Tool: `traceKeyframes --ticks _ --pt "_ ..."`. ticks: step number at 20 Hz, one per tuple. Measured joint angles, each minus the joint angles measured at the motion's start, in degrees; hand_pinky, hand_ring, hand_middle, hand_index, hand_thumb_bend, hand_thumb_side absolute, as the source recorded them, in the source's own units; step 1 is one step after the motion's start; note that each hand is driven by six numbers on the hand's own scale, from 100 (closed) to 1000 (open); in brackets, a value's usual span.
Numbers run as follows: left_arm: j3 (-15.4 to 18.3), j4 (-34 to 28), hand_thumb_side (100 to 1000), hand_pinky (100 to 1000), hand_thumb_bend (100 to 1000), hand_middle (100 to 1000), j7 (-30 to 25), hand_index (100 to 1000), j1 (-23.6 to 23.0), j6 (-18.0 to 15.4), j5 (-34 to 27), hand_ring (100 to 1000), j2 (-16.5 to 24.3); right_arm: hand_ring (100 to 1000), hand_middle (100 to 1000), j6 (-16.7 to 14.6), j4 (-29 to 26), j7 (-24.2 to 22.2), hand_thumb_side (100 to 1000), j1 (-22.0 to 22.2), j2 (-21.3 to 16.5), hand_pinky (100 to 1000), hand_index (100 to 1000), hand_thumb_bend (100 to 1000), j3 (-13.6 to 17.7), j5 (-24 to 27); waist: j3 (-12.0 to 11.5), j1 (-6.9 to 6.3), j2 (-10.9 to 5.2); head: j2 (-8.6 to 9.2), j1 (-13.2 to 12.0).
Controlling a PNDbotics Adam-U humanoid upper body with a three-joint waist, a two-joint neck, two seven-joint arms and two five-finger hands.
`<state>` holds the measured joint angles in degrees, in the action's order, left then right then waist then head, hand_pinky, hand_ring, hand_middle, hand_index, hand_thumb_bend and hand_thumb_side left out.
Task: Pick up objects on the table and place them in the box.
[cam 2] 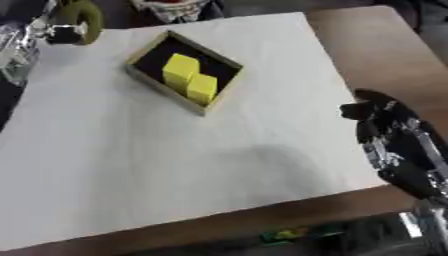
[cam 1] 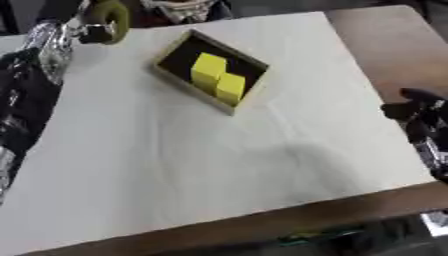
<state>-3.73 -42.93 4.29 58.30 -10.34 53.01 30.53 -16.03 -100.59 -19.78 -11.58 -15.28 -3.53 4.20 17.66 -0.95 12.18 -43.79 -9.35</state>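
Fingers of the left hand (cam 1: 98, 26), at the far left corner of the worktop (cam 1: 219, 165), are curled round an olive-green object (cam 1: 112, 15); its exact shape is not clear, only a rounded green form above the dark palm. The left arm (cam 1: 39, 65), black with silver joints, runs down the left edge of the view, over and beside the white sheet.

White cloth or paper covering (cam 2: 175, 160): spread over most of the worktop, slightly creased near the middle, with bare brown wood showing along the near edge and on the right side.

Box (cam 1: 171, 75): shallow, wooden-rimmed, dark inside, set askew on the far part of the white covering, just right of the left hand but apart from it. Contents: two yellow blocks (cam 1: 217, 80), touching each other, the farther one appearing to stand higher than the nearer one, both lying toward the box's right half. The left part of the dark floor is uncovered.

Right hand (cam 2: 378, 116): at the right edge, over the brown wood just beyond the white covering, well apart from the box. It is dark, fingers relaxed and partly bent, grasping nothing. Its forearm (cam 2: 407, 160), black and silver, leads down toward the lower right corner.

Small green and yellow item (cam 2: 284, 234): below the near edge of the worktop, too indistinct to identify.
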Motion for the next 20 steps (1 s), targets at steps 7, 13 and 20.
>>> traceKeyframes --ticks 7,13,20 --pt "-3.8 -2.6 189 604 100 505 -5.4 720 0.2 -4.3 -1.9 521 -4.1 816 636 -0.1 0.0 -0.4 466 -0.1 0.0 853 881 100 -0.1 0.0 0.4 0.02 -0.01 -0.01 -0.2" --pt "-5.8 -2.8 167 635 100 596 -8.2 792 -0.5 -6.9 -2.0 577 -6.5 817 636 -0.1 0.1 -0.4 470 -0.3 0.0 853 881 100 -0.1 0.0 0.7 0.06 -0.01 -0.01 -0.3" --pt "-6.3 -4.5 428 719 320 813 -8.7 930 -0.9 -7.8 0.2 707 -6.4 817 636 -0.1 0.3 -0.5 470 -0.3 0.1 853 881 100 -0.1 0.0 0.3 0.28 -0.01 -0.01 -0.1"
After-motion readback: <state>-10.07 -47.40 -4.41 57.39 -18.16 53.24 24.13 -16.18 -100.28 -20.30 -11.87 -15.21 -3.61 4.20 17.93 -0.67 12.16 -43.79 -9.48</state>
